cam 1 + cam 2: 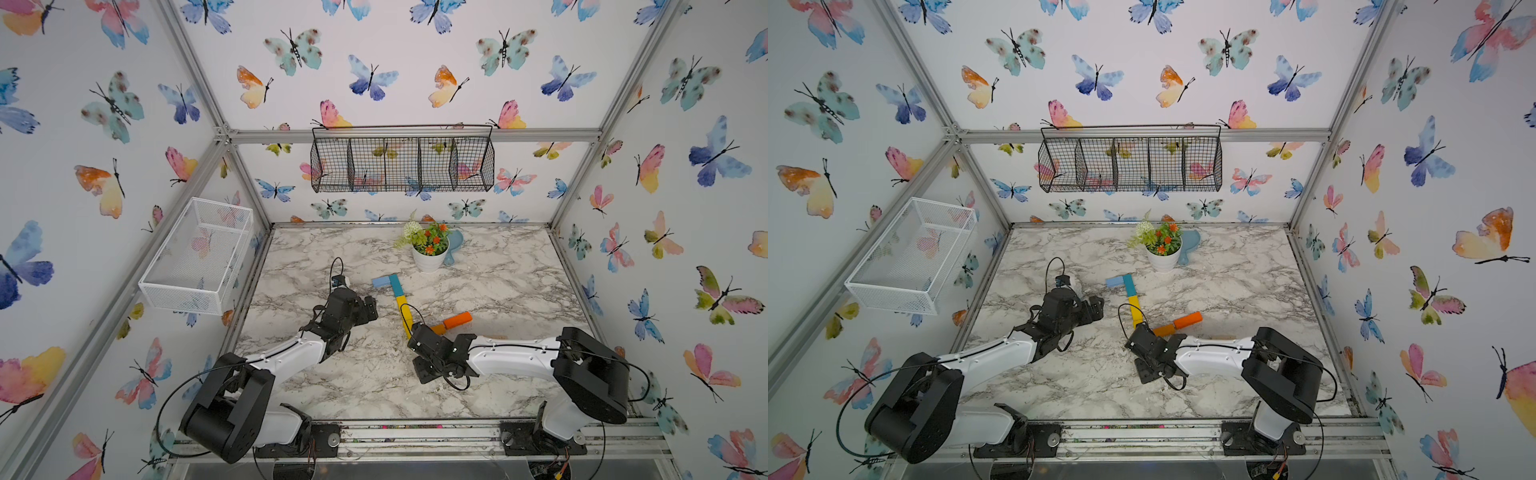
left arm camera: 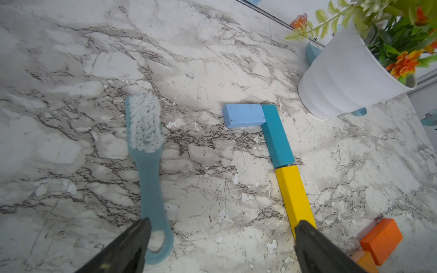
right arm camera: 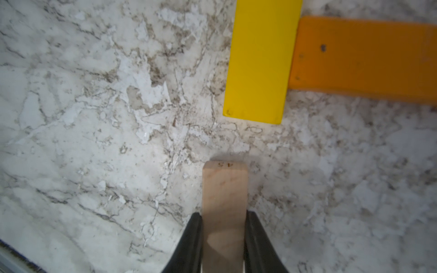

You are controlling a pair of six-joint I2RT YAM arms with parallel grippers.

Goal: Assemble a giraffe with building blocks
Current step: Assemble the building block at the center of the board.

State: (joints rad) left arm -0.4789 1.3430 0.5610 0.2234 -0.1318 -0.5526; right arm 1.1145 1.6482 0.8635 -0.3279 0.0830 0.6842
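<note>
Apparently clamped, the plain-wood block (image 3: pixel 224 186) sits inside the right end effector (image 3: pixel 224 215).

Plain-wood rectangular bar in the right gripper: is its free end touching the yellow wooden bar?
Apart. The right wrist view shows bare marble tabletop between the end of the plain-wood rectangular bar and the yellow wooden bar.

You count here: light-blue bar (image 2: pixel 243 115), one; teal bar (image 2: pixel 277 137), one; yellow bar (image 1: pixel 400 302), two; orange bar (image 1: pixel 457 320), two; plain-wood bar (image 3: pixel 224 189), two; brush (image 2: pixel 146 141), one; potted plant (image 1: pixel 429 257), one; wire basket (image 1: pixel 403 166), two; robot arm (image 1: pixel 511 357), two.
</note>
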